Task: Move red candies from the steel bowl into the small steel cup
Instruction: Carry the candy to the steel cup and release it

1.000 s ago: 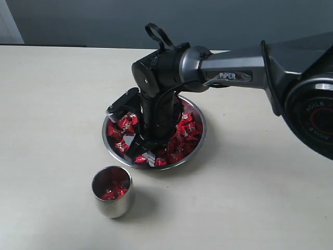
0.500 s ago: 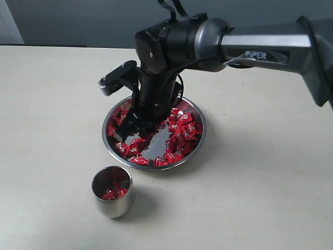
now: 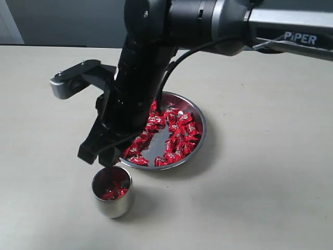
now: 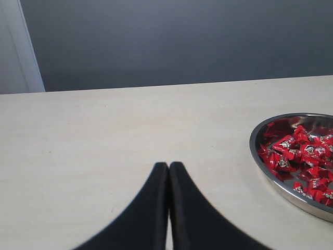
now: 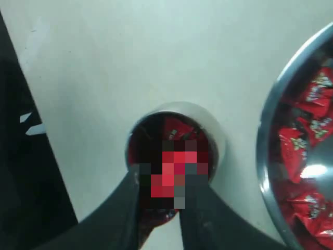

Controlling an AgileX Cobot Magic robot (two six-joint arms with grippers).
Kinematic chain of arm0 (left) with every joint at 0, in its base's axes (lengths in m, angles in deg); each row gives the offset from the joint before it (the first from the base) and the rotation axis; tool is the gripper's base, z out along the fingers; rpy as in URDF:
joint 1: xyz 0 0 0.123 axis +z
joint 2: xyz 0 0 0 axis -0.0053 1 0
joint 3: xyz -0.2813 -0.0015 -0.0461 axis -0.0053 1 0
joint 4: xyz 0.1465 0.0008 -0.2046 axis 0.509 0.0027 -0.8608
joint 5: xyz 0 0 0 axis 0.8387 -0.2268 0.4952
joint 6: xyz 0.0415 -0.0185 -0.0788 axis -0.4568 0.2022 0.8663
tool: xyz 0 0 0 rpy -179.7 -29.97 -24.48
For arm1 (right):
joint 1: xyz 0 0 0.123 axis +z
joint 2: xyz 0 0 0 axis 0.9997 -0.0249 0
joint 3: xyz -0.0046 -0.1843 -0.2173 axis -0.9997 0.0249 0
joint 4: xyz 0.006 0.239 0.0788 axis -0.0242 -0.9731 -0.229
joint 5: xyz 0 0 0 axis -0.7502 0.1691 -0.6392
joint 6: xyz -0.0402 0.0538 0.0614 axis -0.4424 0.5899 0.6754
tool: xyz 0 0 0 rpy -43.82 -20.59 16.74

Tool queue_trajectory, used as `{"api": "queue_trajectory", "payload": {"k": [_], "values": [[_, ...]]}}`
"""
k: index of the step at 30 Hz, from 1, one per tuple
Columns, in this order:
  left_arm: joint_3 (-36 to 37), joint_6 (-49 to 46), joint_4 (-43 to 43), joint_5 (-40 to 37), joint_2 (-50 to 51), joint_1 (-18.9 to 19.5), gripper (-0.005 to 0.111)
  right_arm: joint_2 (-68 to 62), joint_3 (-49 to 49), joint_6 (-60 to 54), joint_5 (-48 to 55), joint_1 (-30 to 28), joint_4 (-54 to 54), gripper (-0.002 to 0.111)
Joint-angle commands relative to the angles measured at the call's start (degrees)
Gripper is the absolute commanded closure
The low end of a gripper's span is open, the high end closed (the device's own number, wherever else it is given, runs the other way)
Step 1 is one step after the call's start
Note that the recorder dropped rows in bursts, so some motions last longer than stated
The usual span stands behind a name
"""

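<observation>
Red candy [image 5: 174,167], blurred, in right claw [image 5: 162,186] above small steel cup [image 5: 210,133].

Pale beige table [image 3: 270,208], dark grey wall [image 3: 67,21] behind it — white strip [image 3: 6,23] at the wall's edge

Right arm reaches to the near left, its gripper [image 3: 100,158] pointing down, pinching a candy [image 5: 174,167]. Left gripper [image 4: 168,166] fingers pressed together.

My right gripper [image 3: 101,158] hangs just above the small steel cup [image 3: 113,207], which stands nearer and left of the steel bowl [image 3: 202,133]. Both hold red candies [image 3: 176,130]. The jaws look closed, though I can't be sure.
</observation>
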Motion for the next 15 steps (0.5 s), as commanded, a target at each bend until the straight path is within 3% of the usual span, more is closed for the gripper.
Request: {"api": "queue_trajectory", "payload": {"k": [1,4,5,7,12,15], "values": [[0.1,0.1,0.0,0.3,-0.3,0.3,0.106,-0.4,0.0,-1.3,0.8,2.0,0.8,0.108],[0.1,0.1,0.0,0.3,-0.3,0.3,0.106,-0.9,0.0,-1.7,0.8,2.6,0.9,0.096],[0.1,0.1,0.0,0.3,-0.3,0.3,0.106,-1.2,0.0,-1.7,0.8,2.6,1.2,0.085],[0.1,0.1,0.0,0.3,-0.3,0.3,0.106,-1.3,0.0,-1.7,0.8,2.6,1.3,0.072],[0.1,0.1,0.0,0.3,-0.3,0.3,0.106,-1.3,0.0,-1.7,0.9,2.6,1.3,0.069],[0.1,0.1,0.0,0.3,-0.3,0.3,0.106,-1.4,0.0,-0.7,-1.6,2.6,6.6,0.069]]}}
